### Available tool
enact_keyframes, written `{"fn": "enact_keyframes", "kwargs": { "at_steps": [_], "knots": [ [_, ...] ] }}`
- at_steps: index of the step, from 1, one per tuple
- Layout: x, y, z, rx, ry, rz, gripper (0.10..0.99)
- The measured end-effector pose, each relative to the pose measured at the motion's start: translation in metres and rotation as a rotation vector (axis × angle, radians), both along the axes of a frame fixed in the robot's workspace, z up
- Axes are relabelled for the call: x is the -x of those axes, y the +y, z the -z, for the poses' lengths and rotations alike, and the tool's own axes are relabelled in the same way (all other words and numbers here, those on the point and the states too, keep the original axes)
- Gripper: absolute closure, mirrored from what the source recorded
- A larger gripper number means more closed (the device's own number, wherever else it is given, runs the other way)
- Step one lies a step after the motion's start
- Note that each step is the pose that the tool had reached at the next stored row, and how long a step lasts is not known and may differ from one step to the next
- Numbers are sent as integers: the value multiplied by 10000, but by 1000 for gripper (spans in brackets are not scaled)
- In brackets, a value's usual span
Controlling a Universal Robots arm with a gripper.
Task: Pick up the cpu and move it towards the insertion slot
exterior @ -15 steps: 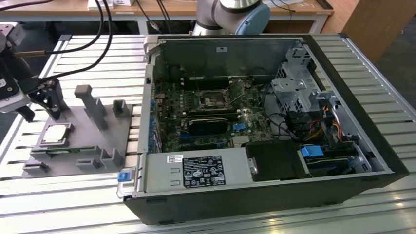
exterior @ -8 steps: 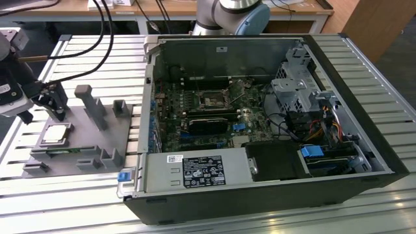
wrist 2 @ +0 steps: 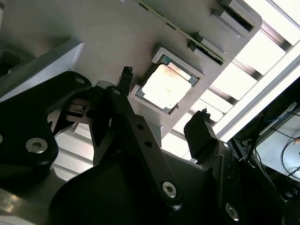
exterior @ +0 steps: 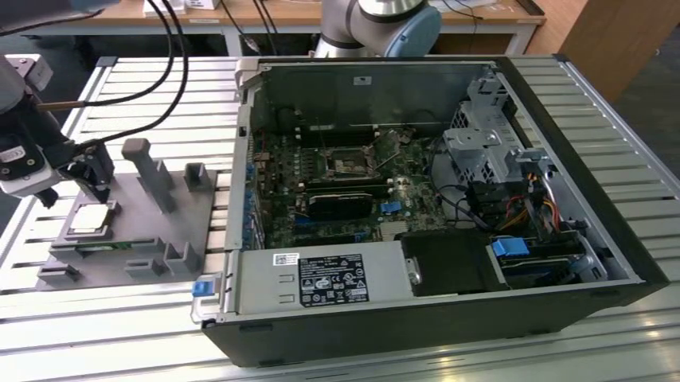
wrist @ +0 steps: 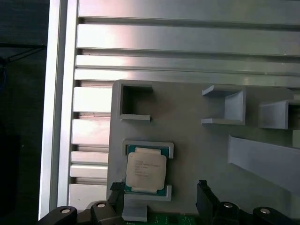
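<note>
**Gripper poised over the cpu.** The cpu lies flat, metal lid up, in a shallow framed pocket of the grey fixture. The fixture rests on the slatted table, to the exterior view's left of the open case. The slot sits on the green board inside the case, well apart from the cpu.

The gripper hangs above the pocket with its two black fingers spread wider than the chip, one to each side, and nothing between them. Whether the tips are level with the lid is hard to judge from these angles, but no contact shows.

Handling, as judged: the chip is light, rigid and thin. Its polished lid is likely slippery, and its green rim and underside contacts are fragile. The pocket's raised lips cover two opposite edges, so the two free edges are the natural place to grip, squarely at mid-edge and with modest force. A skewed or off-centre pinch could tilt the chip against the lips or let it slide out
</note>
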State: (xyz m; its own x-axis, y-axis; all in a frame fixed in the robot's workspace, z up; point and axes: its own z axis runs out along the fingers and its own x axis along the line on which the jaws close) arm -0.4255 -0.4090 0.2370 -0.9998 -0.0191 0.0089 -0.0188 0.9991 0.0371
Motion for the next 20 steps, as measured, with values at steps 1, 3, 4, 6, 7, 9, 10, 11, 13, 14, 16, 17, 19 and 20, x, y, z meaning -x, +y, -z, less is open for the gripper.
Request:
{"fn": "enact_keyframes", "kwargs": {
  "at_steps": [1, 3, 4, 6, 7, 9, 10, 11, 13, 14, 16, 17, 19, 20],
  "knots": [
    [1, 0, 12, 0, 8, 0, 365],
    [5, -1, 33, 0, 10, -1, 365],
    [12, 0, 44, 0, 11, 0, 365],
    [23, 0, 73, -1, 8, -1, 365],
    [25, -1, 88, -1, 8, -1, 365],
    [29, 0, 116, 0, 10, 0, 365],
    [32, 0, 132, 2, 9, 4, 365],
    [39, 1, 146, 13, 8, 28, 365],
    [50, 1, 175, 21, 6, 102, 365],
    [51, 2, 190, 21, 4, 117, 365],
    [53, 5, 215, 21, 5, 122, 365],
    [58, 7, 223, 22, 7, 123, 365],
    [71, 11, 246, 26, 7, 127, 365],
    [78, 12, 260, 27, 6, 132, 365]
  ]
}}
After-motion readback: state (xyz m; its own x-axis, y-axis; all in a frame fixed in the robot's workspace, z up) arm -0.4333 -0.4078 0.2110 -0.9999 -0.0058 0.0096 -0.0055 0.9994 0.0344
